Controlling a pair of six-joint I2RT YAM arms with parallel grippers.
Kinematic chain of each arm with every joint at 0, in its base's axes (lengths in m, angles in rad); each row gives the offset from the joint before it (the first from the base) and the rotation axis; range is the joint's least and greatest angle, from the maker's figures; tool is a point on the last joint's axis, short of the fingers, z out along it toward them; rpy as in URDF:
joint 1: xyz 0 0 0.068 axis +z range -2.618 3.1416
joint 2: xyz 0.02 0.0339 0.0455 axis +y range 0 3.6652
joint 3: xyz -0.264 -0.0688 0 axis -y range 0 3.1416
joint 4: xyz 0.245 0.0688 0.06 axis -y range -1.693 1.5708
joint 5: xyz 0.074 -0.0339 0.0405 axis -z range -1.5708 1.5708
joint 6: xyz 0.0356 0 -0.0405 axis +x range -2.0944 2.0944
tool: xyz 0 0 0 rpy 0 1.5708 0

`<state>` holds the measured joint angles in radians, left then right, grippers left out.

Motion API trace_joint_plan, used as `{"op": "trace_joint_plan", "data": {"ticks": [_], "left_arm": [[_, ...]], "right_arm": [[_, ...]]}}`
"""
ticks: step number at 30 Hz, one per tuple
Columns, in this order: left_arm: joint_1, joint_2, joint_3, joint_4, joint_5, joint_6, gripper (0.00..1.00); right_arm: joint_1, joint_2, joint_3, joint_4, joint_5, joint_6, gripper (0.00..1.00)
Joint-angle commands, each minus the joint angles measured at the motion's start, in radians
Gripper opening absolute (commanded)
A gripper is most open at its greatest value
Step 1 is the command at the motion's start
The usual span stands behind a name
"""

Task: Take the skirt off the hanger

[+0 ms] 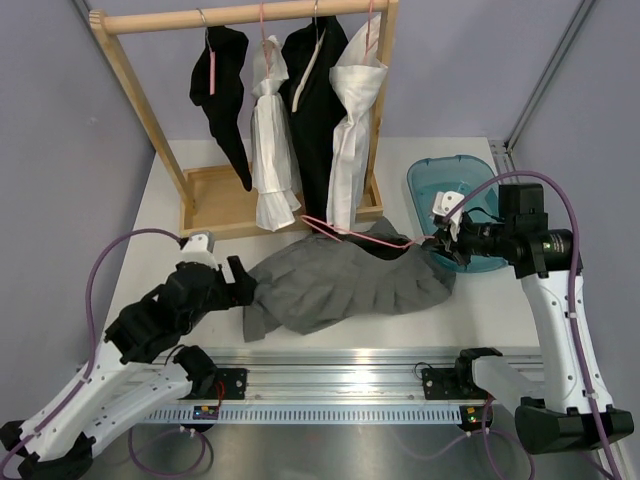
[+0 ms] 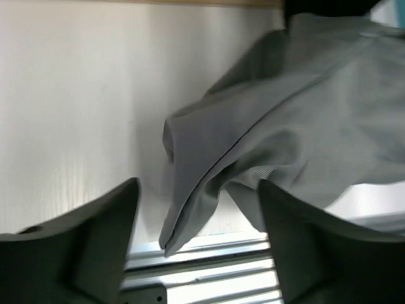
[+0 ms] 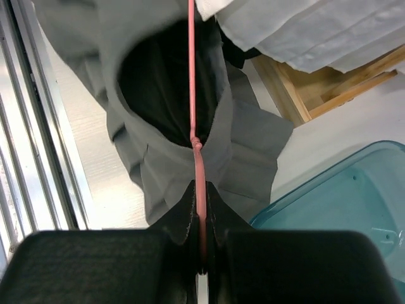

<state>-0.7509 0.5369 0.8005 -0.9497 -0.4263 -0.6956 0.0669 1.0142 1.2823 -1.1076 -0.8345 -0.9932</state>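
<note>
Clerk: Item one, skirt (image 1: 340, 285): grey, pleated, lying crumpled on the tabletop (image 1: 165, 215), centre of the top view, below the wooden rack (image 1: 250, 14).

Checker: Next entry?

Clerk: Item two, hanger (image 3: 192, 95): thin, pink. In the right wrist view it runs up the middle of the frame into the skirt's dark waist opening, so the skirt is not yet off it.

Checker: And the right gripper (image 1: 436, 241)?

Clerk: Centre right of the top view, beside the teal tub (image 1: 440, 180). Jaws pinched tight on the hanger's near end.

Checker: And the left gripper (image 1: 240, 287)?

Clerk: At the skirt's left edge, lower left of centre. Jaws stand wide. In the left wrist view a fold of the hem lies between and just beyond them, and nothing is clamped.

Checker: Step in hand?

Clerk: Judged: separating the two, mid-task. One arm holds the hanger, and the other is placed for a grip on the cloth.

Checker: What does the next move call for?

Clerk: Likely the left jaws closing on the hem fold to pin the skirt, then the right arm drawing the hanger out to the right through the waist. The cloth is limp and may drag along if not held.
</note>
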Motion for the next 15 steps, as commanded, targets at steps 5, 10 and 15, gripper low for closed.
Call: {"op": "trace_joint_plan", "data": {"ticks": [5,10,15], "left_arm": [[0.007,-0.031,0.116,0.388,0.331,0.381,0.99],[0.005,0.055,0.19,0.463,0.53,0.6,0.99],[0.004,0.242,0.285,0.522,0.751,0.679,0.99]], "right_arm": [[-0.012,-0.023,0.002,-0.052,-0.098,-0.114,0.0],[-0.009,0.032,0.02,-0.113,-0.138,-0.206,0.0],[0.063,0.073,0.051,-0.139,-0.12,-0.278,0.0]]}}
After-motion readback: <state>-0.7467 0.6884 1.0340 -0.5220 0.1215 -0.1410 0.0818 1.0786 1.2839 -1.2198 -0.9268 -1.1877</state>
